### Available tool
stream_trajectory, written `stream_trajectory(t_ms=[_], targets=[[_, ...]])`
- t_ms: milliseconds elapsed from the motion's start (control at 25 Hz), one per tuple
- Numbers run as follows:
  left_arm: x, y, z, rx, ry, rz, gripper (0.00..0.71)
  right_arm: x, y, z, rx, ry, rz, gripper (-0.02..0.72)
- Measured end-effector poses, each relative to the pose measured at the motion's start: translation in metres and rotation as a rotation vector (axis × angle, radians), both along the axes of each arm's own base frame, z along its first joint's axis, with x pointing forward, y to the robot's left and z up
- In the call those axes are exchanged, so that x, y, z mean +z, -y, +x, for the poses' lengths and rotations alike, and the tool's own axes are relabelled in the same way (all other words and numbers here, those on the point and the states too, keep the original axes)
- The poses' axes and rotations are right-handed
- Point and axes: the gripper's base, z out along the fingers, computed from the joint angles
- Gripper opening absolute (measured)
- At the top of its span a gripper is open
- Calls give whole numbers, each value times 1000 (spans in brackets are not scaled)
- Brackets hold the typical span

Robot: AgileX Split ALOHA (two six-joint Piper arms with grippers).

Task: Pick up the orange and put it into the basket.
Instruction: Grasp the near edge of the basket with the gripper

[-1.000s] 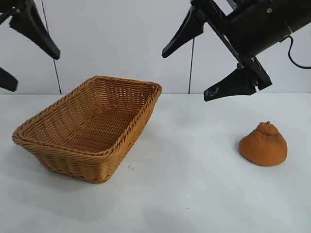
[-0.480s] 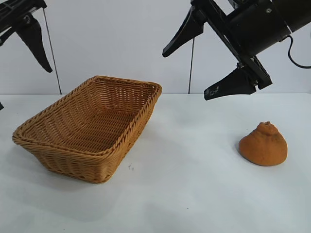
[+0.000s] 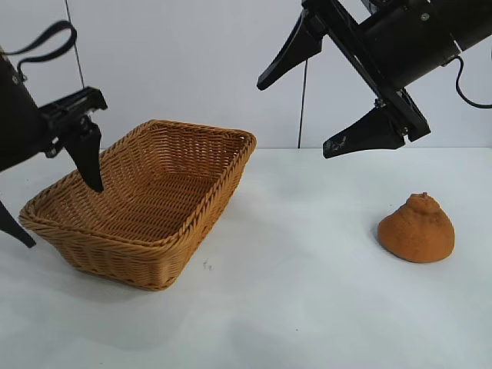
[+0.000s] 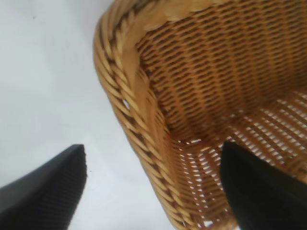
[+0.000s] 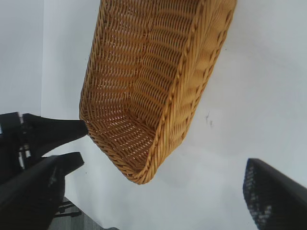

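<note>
The orange [image 3: 416, 229], brownish with a knobbed top, sits on the white table at the right. The wicker basket [image 3: 138, 265] stands at the left and also shows in the left wrist view [image 4: 120, 86] and the right wrist view [image 5: 192, 86]. My left gripper [image 3: 61, 214] is open and straddles the basket's left rim, one finger inside and one outside [image 4: 153, 158]. My right gripper [image 3: 294, 119] is open and empty, high above the table between basket and orange [image 5: 163, 172]. The orange is out of both wrist views.
The white table [image 3: 292, 307] spreads around both objects, with bare surface between the basket and the orange. A pale wall stands behind, with thin dark cables hanging down it.
My left gripper has come down from the upper left to the basket's left rim. The right arm, the orange and the basket have not moved.
</note>
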Motion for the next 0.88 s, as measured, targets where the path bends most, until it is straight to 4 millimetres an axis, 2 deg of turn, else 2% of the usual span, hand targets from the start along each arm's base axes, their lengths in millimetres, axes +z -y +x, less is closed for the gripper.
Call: stream_trajectory(t_ms=[160,280,640,720,880], targets=[[-30,5,9,36,-38,-15,549,0,0,0,0,0,1,694],[-44,8,15,65,-37,-35,549,0,0,0,0,0,1,694],[-55,8,18,75,-12,-38,543,0,0,0,-1,0,1,694],[-55,8,19,76,-9,-38,493,0,0,0,-1,0,1,694],[-56,8,17,87,-33,-36,272,0,0,0,-1,1,1,694]])
